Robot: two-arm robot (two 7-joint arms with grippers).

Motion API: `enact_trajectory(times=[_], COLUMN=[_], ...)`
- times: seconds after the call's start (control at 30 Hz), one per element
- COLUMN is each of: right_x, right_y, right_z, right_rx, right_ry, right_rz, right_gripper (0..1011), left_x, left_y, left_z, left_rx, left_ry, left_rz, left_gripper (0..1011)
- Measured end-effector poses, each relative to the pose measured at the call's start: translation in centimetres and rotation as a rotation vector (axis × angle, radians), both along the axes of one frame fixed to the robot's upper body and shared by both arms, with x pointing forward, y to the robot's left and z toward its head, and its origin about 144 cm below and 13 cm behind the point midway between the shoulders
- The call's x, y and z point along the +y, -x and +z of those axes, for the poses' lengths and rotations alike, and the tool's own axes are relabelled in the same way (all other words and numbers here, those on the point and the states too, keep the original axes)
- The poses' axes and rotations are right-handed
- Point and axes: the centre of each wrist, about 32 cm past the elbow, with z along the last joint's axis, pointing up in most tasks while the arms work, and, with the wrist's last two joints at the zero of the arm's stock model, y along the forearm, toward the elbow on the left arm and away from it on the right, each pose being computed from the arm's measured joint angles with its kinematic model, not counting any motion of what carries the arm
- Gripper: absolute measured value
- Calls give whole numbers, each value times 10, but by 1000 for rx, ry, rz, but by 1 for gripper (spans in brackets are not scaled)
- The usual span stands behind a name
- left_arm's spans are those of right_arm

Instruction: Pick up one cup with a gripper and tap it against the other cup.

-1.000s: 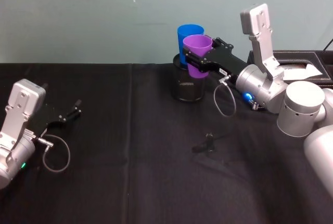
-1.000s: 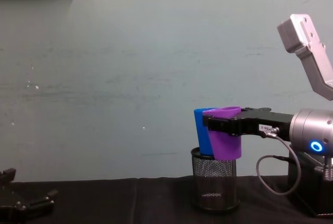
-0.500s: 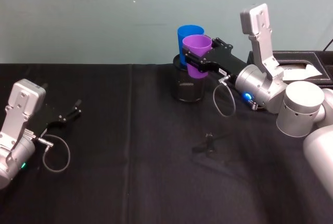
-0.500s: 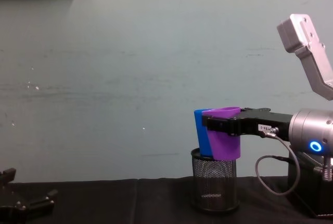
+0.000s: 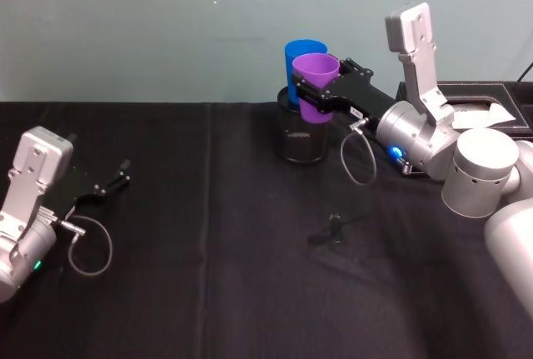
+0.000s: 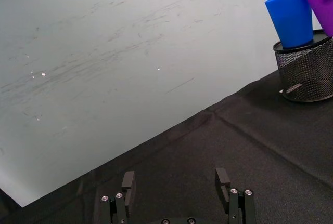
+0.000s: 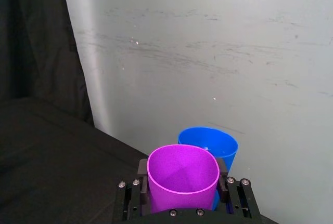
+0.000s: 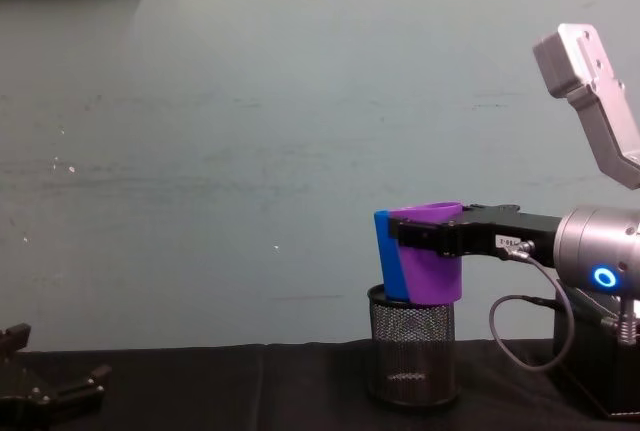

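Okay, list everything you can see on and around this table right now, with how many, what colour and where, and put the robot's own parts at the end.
purple cup: one, purple, held in the air above the mesh holder, close against the blue cup
blue cup: one, bright blue, standing on the mesh holder
mesh holder: one, black, rear middle of the table
small object: one, black, on the cloth nearer the robot; too small to identify
tray: one, black, rear right, white paper inside
table: one, covered in black cloth
right gripper: one, black jaws, shut on the purple cup
left gripper: one, black, open, low at the table's left
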Motion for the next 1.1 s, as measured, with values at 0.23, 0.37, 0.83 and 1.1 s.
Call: enact_trajectory(times=[0.23, 0.37, 0.83, 1.1], right_x=[-1, -1, -2, -2], right_y=[-1, -2, -4, -4], right_z=[1, 2, 2, 2], right_rx=[-2, -2, 0, 0], right_ry=[-4, -7, -14, -14], right_rz=[-3, -6, -9, -6], right_gripper=[741, 741, 741, 741], left_x=[0, 0, 0, 0], left_y=[0, 0, 0, 0], left_z=[0, 0, 0, 0], left_rx=[0, 0, 0, 0], left_ry=[0, 0, 0, 0], left_rz=[0, 0, 0, 0], left_gripper=[1000, 1000, 1000, 1000])
